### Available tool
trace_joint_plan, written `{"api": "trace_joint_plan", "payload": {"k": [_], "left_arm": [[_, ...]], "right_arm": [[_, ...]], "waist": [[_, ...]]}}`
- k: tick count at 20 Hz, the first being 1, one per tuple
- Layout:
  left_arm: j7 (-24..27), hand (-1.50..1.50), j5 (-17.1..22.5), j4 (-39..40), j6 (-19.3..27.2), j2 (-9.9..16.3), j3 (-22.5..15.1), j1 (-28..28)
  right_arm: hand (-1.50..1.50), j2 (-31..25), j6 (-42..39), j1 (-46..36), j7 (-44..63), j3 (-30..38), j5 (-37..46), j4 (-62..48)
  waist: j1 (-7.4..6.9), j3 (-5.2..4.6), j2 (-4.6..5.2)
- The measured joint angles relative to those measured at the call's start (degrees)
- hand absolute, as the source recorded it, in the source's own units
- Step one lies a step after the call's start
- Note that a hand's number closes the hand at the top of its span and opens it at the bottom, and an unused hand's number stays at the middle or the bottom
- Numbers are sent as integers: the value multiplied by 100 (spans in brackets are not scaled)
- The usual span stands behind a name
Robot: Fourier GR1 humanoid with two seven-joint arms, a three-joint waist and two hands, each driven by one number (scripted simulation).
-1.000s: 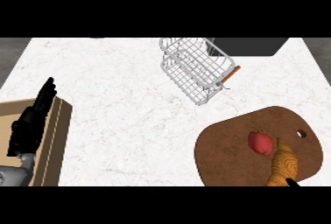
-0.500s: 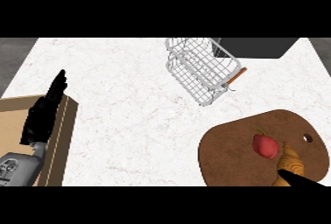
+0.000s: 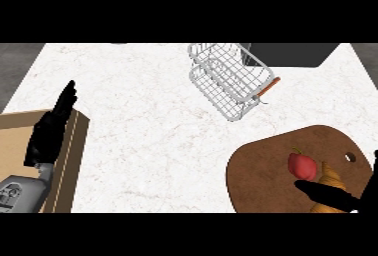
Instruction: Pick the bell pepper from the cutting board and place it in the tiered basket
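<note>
Red, one pepper (image 3: 300, 165) lies on the board (image 3: 266, 165), long axis up-down in view, stem toward the basket (image 3: 226, 79). The right hand (image 3: 336, 197) sits just below it, thumb extended, holding nothing; one croissant (image 3: 331, 182) lies beside. Left hand (image 3: 53, 127) rests open at left.

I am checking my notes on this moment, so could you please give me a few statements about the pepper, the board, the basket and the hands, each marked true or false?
1. The bell pepper lies on the cutting board. True.
2. The tiered basket holds the pepper. False: the pepper is on the board, not in the basket.
3. The right robot hand is over the board, beside the pepper. True.
4. The left robot hand grips the basket. False: it rests open at the view's left, far from it.
5. A croissant lies on the board beside the pepper. True.
</note>
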State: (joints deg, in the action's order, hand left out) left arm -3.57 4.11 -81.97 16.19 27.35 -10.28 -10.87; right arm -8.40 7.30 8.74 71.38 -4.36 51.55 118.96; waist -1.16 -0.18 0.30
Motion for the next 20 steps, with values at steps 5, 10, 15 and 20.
{"api": "trace_joint_plan", "payload": {"k": [5, 10, 15, 20], "left_arm": [[53, 0, -45, 0, -21, -35, 50, 102], [85, 0, -81, 64, -36, -90, 120, 87], [109, 0, -111, 109, -89, -116, 173, 104], [115, 0, -162, 127, -108, -176, 208, 82]], "right_arm": [[-150, 389, -350, -267, -31, 32, 351, -253], [-150, 699, -673, -421, -22, -86, 914, -374], [-150, 811, -950, -549, -6, -157, 1319, -436], [-150, 839, -1066, -822, -12, -77, 1423, -817]], "waist": [[38, 6, -15], [75, 7, -21], [88, 8, -24], [80, 12, -22]]}}
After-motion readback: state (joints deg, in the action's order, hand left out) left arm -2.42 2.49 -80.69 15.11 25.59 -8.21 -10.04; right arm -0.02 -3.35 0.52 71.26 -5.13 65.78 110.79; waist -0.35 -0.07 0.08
